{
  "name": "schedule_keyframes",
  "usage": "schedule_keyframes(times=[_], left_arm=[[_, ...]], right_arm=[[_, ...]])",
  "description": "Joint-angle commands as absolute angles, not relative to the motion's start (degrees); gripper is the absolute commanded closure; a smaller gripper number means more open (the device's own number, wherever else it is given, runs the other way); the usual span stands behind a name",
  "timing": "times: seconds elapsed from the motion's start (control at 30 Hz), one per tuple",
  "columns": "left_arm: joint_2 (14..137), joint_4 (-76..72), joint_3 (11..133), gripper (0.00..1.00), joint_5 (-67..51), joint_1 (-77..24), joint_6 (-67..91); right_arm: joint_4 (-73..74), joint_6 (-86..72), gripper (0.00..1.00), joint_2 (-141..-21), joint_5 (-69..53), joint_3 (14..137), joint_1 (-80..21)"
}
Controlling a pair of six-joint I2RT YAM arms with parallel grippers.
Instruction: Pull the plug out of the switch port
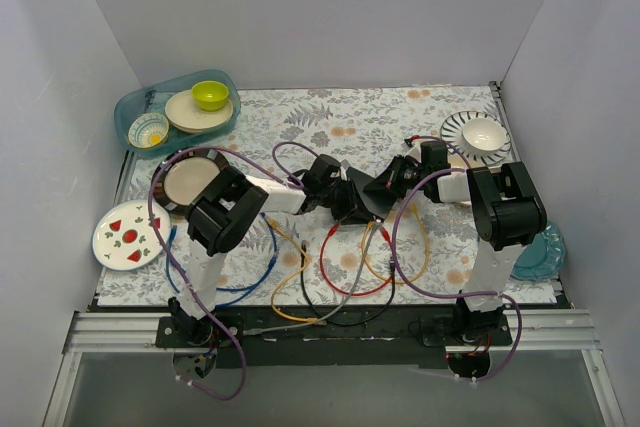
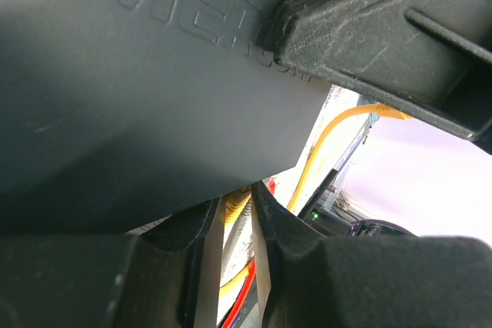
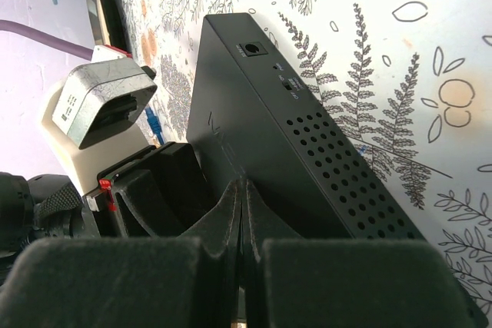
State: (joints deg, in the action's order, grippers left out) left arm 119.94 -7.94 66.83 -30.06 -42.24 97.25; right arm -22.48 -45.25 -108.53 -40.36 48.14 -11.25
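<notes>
The matte-black switch lies mid-table between both grippers. In the right wrist view it shows a perforated side and one round socket. My right gripper is shut and empty, its tips pressed onto the switch's top face. In the left wrist view the switch fills the upper frame. My left gripper sits at the switch's edge, jaws narrowly apart and closed on a yellow ribbed plug. A grey cable and a red one run behind the gap. The ports are hidden.
Loose cables, yellow, red, blue and black, loop on the floral cloth near the bases. A teal tray of dishes stands back left, two plates at the left, a striped bowl and a teal plate at the right.
</notes>
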Motion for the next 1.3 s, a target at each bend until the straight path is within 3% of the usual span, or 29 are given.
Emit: schedule_keyframes(times=[0.0, 0.57, 1.0, 1.07, 1.1, 1.2, 1.27], left_arm=[[122.34, -2.46, 66.71, 1.00, -24.96, -42.71, 95.71], [113.30, -3.61, 52.21, 1.00, -26.02, -42.71, 94.13], [93.45, 17.83, 47.64, 1.00, -8.36, -36.83, 91.15], [91.15, 18.11, 48.07, 0.90, -5.46, -36.56, 90.62], [90.19, 17.67, 48.34, 0.89, -4.58, -36.48, 90.35], [86.31, 16.09, 49.30, 0.99, -1.32, -36.04, 90.26], [87.09, 16.26, 50.09, 1.00, -2.80, -34.28, 90.61]], right_arm=[[-14.24, -41.22, 0.99, -112.50, -32.70, 46.58, -11.07], [-13.97, -40.96, 0.99, -113.38, -32.87, 47.11, -11.07], [-13.45, -40.87, 0.99, -113.47, -32.69, 47.72, -11.07], [-13.45, -40.96, 0.99, -113.47, -32.61, 47.81, -11.07], [-13.53, -40.96, 0.99, -113.38, -32.61, 47.81, -11.07], [-13.45, -40.96, 0.99, -113.12, -32.52, 47.55, -10.99], [-13.54, -40.96, 0.99, -112.85, -32.43, 47.37, -10.99]])
